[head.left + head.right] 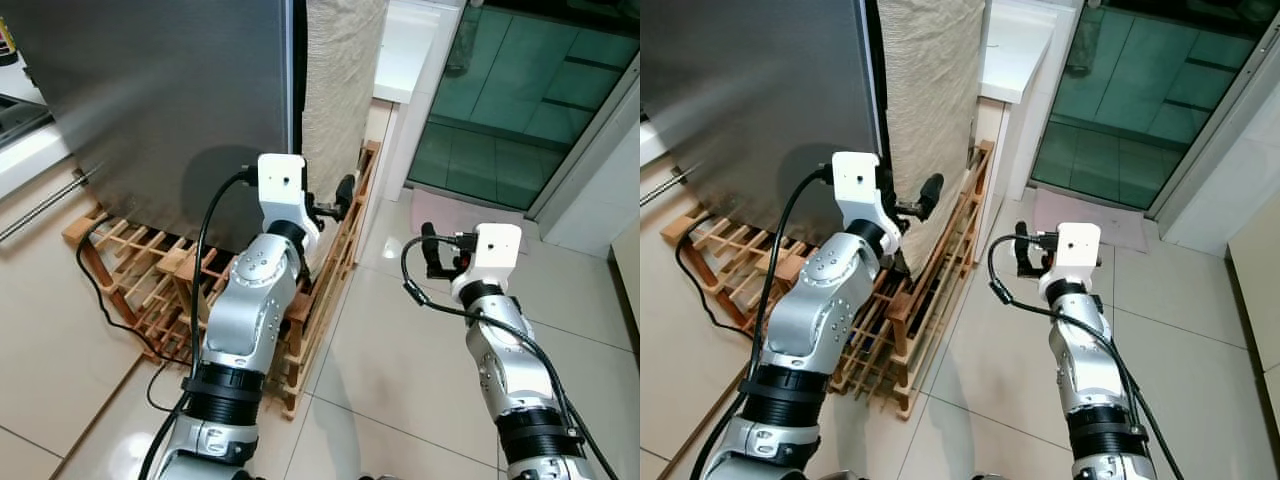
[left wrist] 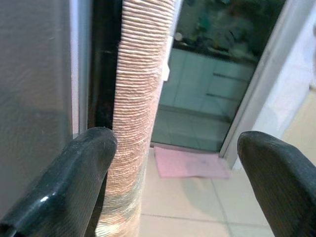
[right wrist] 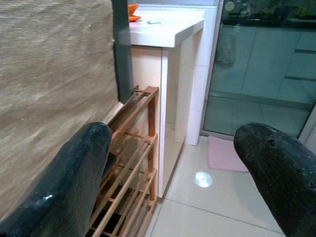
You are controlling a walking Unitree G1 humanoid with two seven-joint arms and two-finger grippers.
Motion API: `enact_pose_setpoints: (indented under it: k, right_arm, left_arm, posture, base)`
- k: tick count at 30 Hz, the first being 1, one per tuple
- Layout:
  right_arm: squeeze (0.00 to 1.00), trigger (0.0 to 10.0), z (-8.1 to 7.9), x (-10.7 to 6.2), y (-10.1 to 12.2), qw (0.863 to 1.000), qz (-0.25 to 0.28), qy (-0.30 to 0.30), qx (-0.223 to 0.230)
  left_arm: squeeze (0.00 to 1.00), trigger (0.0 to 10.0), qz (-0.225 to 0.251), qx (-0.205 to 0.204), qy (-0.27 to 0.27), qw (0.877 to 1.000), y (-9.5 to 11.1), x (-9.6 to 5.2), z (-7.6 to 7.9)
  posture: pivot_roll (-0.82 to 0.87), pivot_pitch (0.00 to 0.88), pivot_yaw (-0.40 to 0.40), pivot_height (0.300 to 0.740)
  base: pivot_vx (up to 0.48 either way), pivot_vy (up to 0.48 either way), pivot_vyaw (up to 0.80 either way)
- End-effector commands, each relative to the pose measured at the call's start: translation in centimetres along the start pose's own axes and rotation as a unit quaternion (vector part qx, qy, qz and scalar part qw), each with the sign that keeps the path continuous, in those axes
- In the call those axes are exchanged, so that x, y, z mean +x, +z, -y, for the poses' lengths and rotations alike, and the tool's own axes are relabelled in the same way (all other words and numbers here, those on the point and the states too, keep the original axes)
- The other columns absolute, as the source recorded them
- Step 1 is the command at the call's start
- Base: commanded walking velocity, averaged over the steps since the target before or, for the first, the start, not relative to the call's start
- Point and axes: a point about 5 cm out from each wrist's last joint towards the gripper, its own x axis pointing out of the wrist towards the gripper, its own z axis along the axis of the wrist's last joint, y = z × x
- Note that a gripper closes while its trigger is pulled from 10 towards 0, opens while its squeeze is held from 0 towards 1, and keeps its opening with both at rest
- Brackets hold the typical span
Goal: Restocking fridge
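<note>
Glossy beige floor tiles (image 1: 420, 340) everywhere, with a tall brushed-steel fridge (image 1: 170, 90) standing on a slatted wooden rack (image 1: 140, 275) at the left. Its side is a stiff panel with a rippled beige surface, and the fridge door looks closed from here, with a dark seam running down between the steel front and the side panel. Further right there's a white table (image 1: 405, 45) edge, then a light-framed glass sliding door (image 1: 520, 110) with a small pink mat (image 1: 450, 215) in front of it. A black cable (image 1: 100, 290) trails over the floor by the rack.

The left claw (image 1: 335, 205) is up at the near corner of the fridge, just beside that seam, and the left wrist view shows its two black fingers (image 2: 74, 182) spread wide with nothing between them. The right claw (image 1: 1025, 255) hangs over open floor well apart from the fridge, fingers also spread and empty.

No groceries visible yet, so my guess is the step in hand is getting the door open. That door will be stiff and fairly heavy, with a magnetic seal that resists at first and then lets go suddenly. The steel face is slick, so pushing on it flat won't do much. Best bet is hooking a finger into the seam edge, or a handle if there is one, which I can't tell. The side panel is flat and firm, so there's nothing loose on it to grab.
</note>
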Motion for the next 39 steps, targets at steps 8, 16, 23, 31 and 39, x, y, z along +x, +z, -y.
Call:
enact_pose_setpoints:
  k: [8,16,23,31,39]
  right_arm:
    - [0.00,10.0,0.1,0.1,0.2,1.000,0.003,-0.007,-0.001]
    - [0.00,10.0,-0.1,0.1,0.1,1.000,0.002,-0.004,-0.001]
    - [0.00,10.0,-0.2,-0.4,-0.3,1.000,-0.002,-0.001,-0.001]
    - [0.00,10.0,0.0,-0.5,0.4,0.999,0.021,-0.043,-0.003]
    - [0.00,10.0,-0.2,-0.7,0.5,0.999,0.020,-0.044,-0.006]
  left_arm:
    - [0.00,10.0,0.056,0.078,-0.127,0.987,2.5,0.3,4.2]
    - [0.00,10.0,0.084,0.079,-0.191,0.975,3.6,-0.9,4.2]
    - [0.00,10.0,0.048,0.041,-0.131,0.989,2.2,-3.1,-0.4]
    - [0.00,10.0,0.016,0.042,0.048,0.998,-0.9,-3.8,-3.5]
    - [0.00,10.0,0.019,0.040,0.016,0.999,-0.9,-2.7,-2.0]
  posture:
    - [0.00,0.000,-0.034,0.740]
    - [0.01,0.000,-0.032,0.740]
    - [0.04,0.000,-0.042,0.740]
    - [0.05,0.000,-0.049,0.740]
    - [0.02,0.000,-0.042,0.740]
  base:
    - [0.000,0.000,0.00]
    - [0.000,0.000,0.00]
    - [0.000,0.000,0.00]
    - [0.000,0.000,0.00]
    - [0.000,0.000,0.00]
